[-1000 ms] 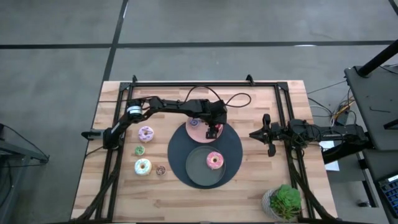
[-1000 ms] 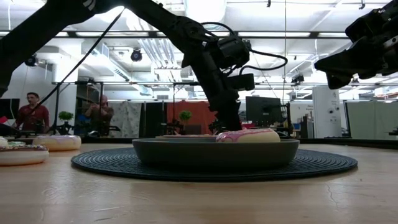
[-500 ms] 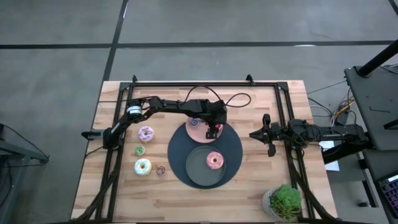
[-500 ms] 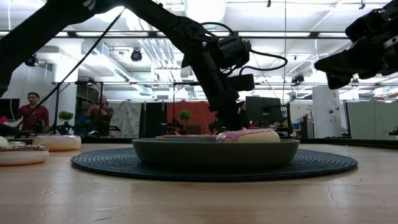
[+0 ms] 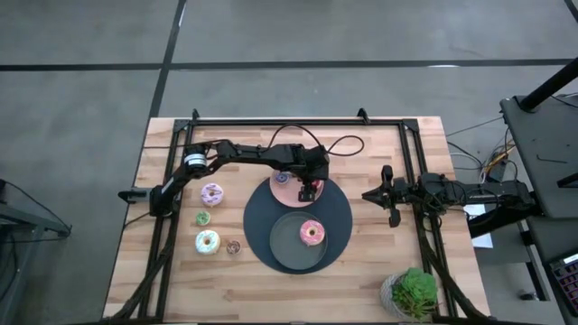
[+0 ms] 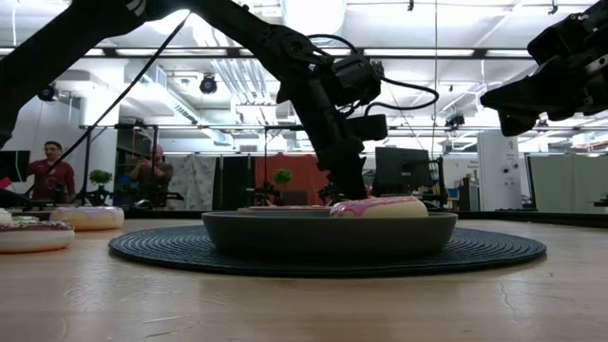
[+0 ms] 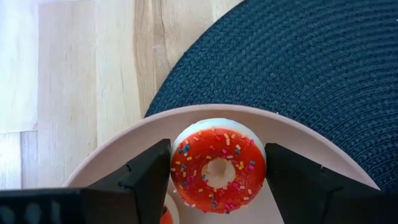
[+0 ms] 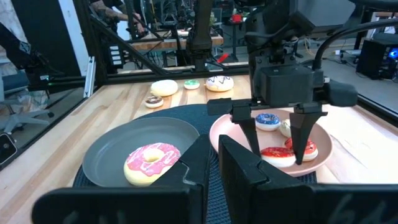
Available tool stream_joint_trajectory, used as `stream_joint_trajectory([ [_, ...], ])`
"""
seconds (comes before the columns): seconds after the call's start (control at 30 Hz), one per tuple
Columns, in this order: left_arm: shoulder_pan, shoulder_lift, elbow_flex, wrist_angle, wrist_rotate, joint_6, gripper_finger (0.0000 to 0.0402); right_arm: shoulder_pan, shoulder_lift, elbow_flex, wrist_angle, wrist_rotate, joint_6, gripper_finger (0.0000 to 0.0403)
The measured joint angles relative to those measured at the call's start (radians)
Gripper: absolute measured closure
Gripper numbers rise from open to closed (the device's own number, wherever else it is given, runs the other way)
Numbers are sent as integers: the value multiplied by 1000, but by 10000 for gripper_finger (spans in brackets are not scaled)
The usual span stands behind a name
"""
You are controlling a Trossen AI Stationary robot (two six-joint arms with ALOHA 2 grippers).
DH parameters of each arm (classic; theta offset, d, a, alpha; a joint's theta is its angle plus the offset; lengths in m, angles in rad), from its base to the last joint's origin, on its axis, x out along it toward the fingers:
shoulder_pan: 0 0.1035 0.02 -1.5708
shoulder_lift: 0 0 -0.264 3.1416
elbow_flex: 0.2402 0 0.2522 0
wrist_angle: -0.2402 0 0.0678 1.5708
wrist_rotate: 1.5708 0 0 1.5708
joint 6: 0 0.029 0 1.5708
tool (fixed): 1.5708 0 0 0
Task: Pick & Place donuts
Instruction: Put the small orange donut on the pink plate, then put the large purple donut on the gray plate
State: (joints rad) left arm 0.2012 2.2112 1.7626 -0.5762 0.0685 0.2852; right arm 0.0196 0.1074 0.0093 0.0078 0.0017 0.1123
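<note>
My left gripper [image 5: 310, 190] stands over the round pink plate [image 5: 278, 187], shut on a tiny red sprinkled donut [image 7: 198, 163]. A blue donut [image 8: 267, 120] and other tiny ones lie on the same plate. The pink donut [image 5: 312, 232] lies on the dark grey plate [image 5: 282, 244]. The lilac [image 5: 212, 193], green [image 5: 203, 218], white sprinkled [image 5: 208, 241] and tan [image 5: 233, 246] donuts lie on the wood at the left. My right gripper [image 5: 391, 195] is shut and empty, right of the mat. My left gripper pinches the red donut by two opposite outer sides [image 7: 176, 168] between its two fingers [image 7: 149, 177]. The fingers come from above, pointing down. The donut lies flat, frosting up, on the pink plate [image 7: 124, 155].
Both plates sit on a round dark woven mat [image 5: 339, 212]. A potted green plant [image 5: 414, 291] stands at the near right corner. Black frame rails [image 5: 172, 181] run along the table's left and right sides. People stand in the room beyond the table [image 6: 47, 171].
</note>
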Motion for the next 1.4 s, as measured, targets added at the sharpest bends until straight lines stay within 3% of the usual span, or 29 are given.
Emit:
stream_joint_trajectory([
  [0.37,0,-1,0,-2,-45,-2,126,0,0,0,0,0,0,374],
  [0.7,-2,-3,5,-37,-42,-2,124,0,0,0,0,0,0,374],
  [1.17,-5,-16,213,-297,-40,-2,124,0,0,0,0,0,0,374],
  [1.4,-25,-86,209,-318,-37,-30,124,0,0,0,0,0,0,374],
])
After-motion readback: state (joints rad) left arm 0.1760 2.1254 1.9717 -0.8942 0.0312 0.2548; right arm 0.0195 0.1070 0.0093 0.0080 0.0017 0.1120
